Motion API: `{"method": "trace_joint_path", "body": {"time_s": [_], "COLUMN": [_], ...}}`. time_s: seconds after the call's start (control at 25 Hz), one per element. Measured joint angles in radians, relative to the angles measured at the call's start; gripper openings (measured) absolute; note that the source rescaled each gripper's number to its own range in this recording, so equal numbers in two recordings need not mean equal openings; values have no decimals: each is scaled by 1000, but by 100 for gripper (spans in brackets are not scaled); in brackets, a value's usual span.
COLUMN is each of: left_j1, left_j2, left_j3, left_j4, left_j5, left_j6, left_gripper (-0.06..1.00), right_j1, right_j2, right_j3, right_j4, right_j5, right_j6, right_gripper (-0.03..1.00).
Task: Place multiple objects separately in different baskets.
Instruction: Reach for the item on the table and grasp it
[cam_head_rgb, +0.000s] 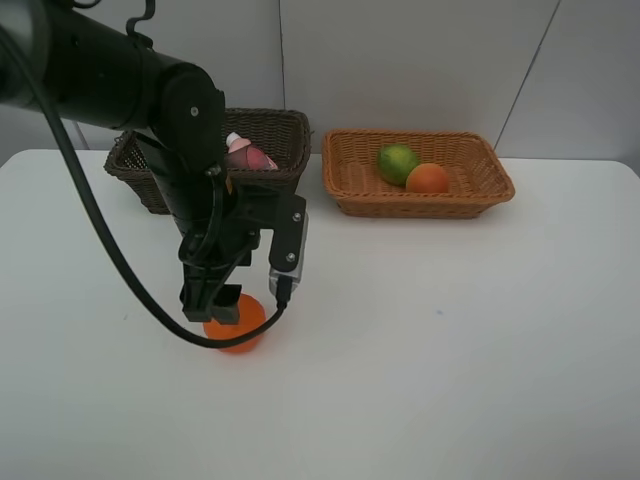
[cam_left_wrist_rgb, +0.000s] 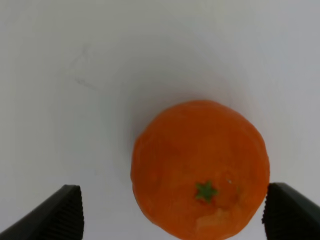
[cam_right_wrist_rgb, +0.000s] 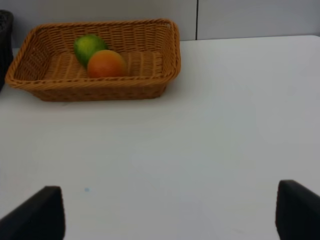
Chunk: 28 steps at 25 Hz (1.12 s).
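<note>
We see the left gripper (cam_left_wrist_rgb: 172, 212), jaws spread wide, straddling the orange mandarin (cam_left_wrist_rgb: 200, 177) on the table (cam_head_rgb: 450, 350); the right jaws are parted, empty.

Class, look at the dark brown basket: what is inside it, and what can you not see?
Inside the dark basket only a pink object shows, partly. The left arm covers much of the interior, so anything else in there is hidden.
</note>
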Motion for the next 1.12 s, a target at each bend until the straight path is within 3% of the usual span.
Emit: {"method": "trace_joint_path", "body": {"time_s": [0.2,1.12], "left_j1": [0,0], "left_j2": [20,137], "left_j3": [-2,21], "left_j4": [0,18], "left_j5": [18,-26], "left_j6": [3,6], "left_gripper": [100,100], "right_j1": [0,0], "right_j2": [0,0], "right_j3": [0,0], "right_j4": [0,0], "right_j5": [0,0], "right_j6": [0,0], "right_gripper": [79,79]}}
